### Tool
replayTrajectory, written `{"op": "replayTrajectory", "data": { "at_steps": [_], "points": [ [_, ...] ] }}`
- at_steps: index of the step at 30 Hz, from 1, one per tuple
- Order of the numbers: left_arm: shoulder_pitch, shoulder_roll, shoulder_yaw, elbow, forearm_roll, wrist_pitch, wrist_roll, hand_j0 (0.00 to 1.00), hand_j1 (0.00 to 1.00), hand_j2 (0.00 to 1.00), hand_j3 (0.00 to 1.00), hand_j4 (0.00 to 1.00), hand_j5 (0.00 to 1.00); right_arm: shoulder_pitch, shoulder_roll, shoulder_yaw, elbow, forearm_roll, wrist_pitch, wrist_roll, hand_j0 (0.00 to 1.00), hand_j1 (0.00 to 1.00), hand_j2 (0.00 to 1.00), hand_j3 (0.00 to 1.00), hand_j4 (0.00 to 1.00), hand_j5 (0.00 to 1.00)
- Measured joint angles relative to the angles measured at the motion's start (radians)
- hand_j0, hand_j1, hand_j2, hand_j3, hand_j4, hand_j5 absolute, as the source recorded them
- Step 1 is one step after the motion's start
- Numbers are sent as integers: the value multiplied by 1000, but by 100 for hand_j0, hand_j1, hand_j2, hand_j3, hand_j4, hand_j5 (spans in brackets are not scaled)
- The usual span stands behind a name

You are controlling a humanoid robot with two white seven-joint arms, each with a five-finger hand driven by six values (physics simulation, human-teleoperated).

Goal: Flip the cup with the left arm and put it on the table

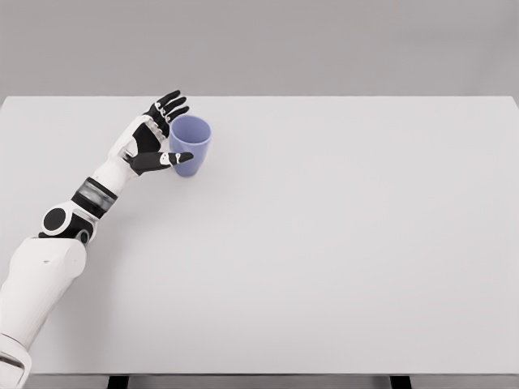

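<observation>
starting at the lower left of the frame, we see our left arm point(49, 259) come in and reach up toward the upper left, where our left hand point(154, 142) sits against the side of the cup point(190, 144). the fingers point(169, 105) are spread and only loosely curved, the thumb lying across the front of the cup and the others rising behind its rim, so we judge this a grip just closing or just letting go, not a firm clasp. the cup stands on the desk point(340, 243) in the upper left, mouth up and apparently upright. if upright is the goal, we judge the flip done and only the release and retreat left. our right arm is nowhere in the frame
</observation>
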Motion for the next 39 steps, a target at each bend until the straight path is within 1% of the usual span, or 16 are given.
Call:
{"op": "replayTrajectory", "data": {
  "at_steps": [5,8,14,18,20,21,25,27,29,31,39],
  "points": [
    [0,10,4,-9,1,-3,0,100,100,100,100,100,100,0,0,0,0,0,0,0,100,100,100,100,100,100],
    [0,25,23,-16,1,-15,0,100,100,100,100,100,100,0,0,0,0,0,0,0,100,100,100,100,100,100],
    [0,104,52,-15,-1,-25,0,100,100,100,100,100,100,0,0,0,0,0,0,0,100,100,100,100,100,100],
    [0,138,58,-8,-19,-22,0,100,100,100,100,100,100,0,0,0,0,0,0,0,100,100,100,100,100,100],
    [0,157,58,-8,-56,-26,0,100,100,100,100,100,100,2,0,0,0,0,0,0,100,100,100,100,100,100],
    [0,163,58,-9,-96,-30,0,100,100,100,100,100,100,0,0,0,0,0,0,0,100,100,100,100,100,100],
    [0,210,62,-14,-356,-86,0,100,100,100,100,100,100,0,0,0,0,0,0,0,100,100,100,100,100,100],
    [0,245,68,-12,-426,-104,0,100,100,100,100,100,100,0,0,0,0,0,0,0,100,100,100,100,100,100],
    [0,269,74,-10,-462,-113,0,100,100,100,100,100,100,0,0,0,0,0,0,0,100,100,100,100,100,100],
    [0,281,78,-8,-482,-118,0,100,100,100,100,100,100,0,0,0,0,0,0,0,100,100,100,100,100,100],
    [2,294,82,-4,-503,-123,0,100,100,100,100,100,100,0,0,0,0,0,0,0,100,100,100,100,100,100]
  ]
}}
